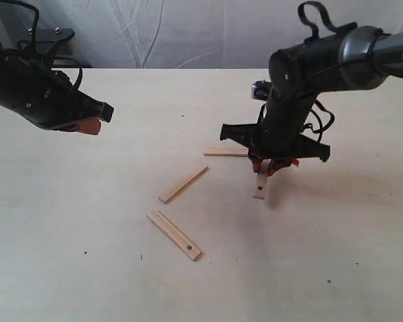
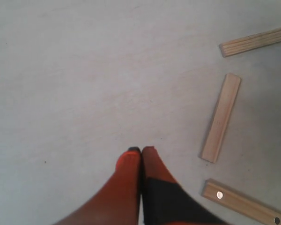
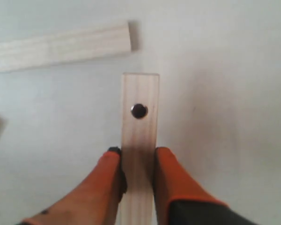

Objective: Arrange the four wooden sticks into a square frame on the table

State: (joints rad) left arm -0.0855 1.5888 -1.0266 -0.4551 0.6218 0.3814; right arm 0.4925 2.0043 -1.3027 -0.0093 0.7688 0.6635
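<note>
My right gripper [image 1: 267, 168] [image 3: 137, 153] is shut on one wooden stick [image 1: 260, 187] [image 3: 139, 112], which has a dark hole near its free end and hangs just over the table [image 1: 87, 255]. A second stick [image 1: 226, 153] [image 3: 61, 47] lies flat just behind it. A third stick [image 1: 183, 184] [image 2: 220, 117] lies diagonally at the centre. A fourth stick [image 1: 174, 235] [image 2: 246, 205], with holes at both ends, lies nearer the front. My left gripper [image 1: 94, 125] [image 2: 141, 151] hovers at the far left, shut and empty. No square frame is formed.
White crumpled cloth [image 1: 188, 33] hangs behind the table's far edge. A few tiny dark specks [image 1: 85, 253] dot the tabletop. The right arm's black body [image 1: 302, 74] rises above the held stick.
</note>
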